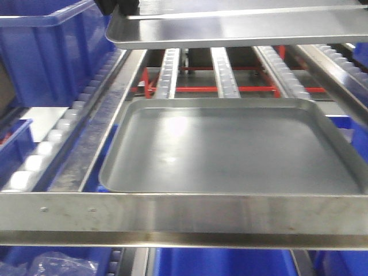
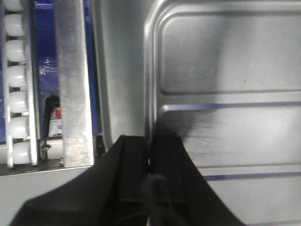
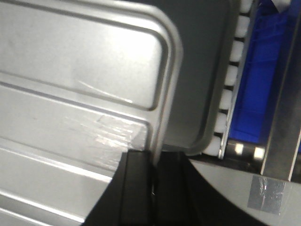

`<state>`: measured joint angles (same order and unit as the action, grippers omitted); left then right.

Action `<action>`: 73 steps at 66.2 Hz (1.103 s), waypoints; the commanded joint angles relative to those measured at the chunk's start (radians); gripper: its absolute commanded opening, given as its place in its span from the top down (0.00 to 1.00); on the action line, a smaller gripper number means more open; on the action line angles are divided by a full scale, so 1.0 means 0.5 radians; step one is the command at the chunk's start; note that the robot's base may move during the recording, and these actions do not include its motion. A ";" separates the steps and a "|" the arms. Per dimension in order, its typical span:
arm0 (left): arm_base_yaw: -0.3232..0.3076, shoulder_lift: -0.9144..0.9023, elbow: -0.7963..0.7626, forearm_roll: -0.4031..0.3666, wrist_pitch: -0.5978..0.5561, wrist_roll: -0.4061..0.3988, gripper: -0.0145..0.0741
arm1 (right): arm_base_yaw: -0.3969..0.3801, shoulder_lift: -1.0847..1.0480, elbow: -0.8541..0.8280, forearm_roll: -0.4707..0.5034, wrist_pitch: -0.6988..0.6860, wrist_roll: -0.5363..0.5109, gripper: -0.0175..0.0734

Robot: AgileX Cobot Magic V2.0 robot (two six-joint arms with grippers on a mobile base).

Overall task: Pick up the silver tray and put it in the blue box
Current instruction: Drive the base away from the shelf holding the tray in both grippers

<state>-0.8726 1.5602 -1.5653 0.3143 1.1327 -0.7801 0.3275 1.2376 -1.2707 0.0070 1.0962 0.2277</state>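
The blue box (image 1: 46,52) stands at far left, beside the roller rack (image 1: 52,138). The left gripper (image 2: 149,153) is closed on one rim of the silver tray (image 1: 230,31), which hangs level above the larger grey tray (image 1: 230,149) lying on the rack. At right, the right gripper (image 3: 154,172) pinches the silver tray's other side.

The silver tray (image 1: 230,29) runs off the front view's top and right edges, the left gripper (image 1: 118,7) at its left corner shows only as a dark sliver, and the blue box (image 1: 52,52) left of it is cut by the frame.
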 commanded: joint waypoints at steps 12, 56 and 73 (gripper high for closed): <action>-0.015 -0.075 -0.055 0.087 -0.084 0.020 0.95 | 0.007 -0.051 -0.057 -0.032 -0.068 -0.051 0.74; -0.015 -0.075 -0.055 0.080 -0.084 0.020 0.95 | 0.007 -0.051 -0.057 -0.032 -0.068 -0.051 0.74; -0.015 -0.075 -0.055 0.080 -0.084 0.020 0.95 | 0.007 -0.051 -0.057 -0.032 -0.068 -0.051 0.74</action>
<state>-0.8726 1.5602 -1.5653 0.3143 1.1311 -0.7801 0.3282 1.2376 -1.2707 0.0070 1.0962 0.2292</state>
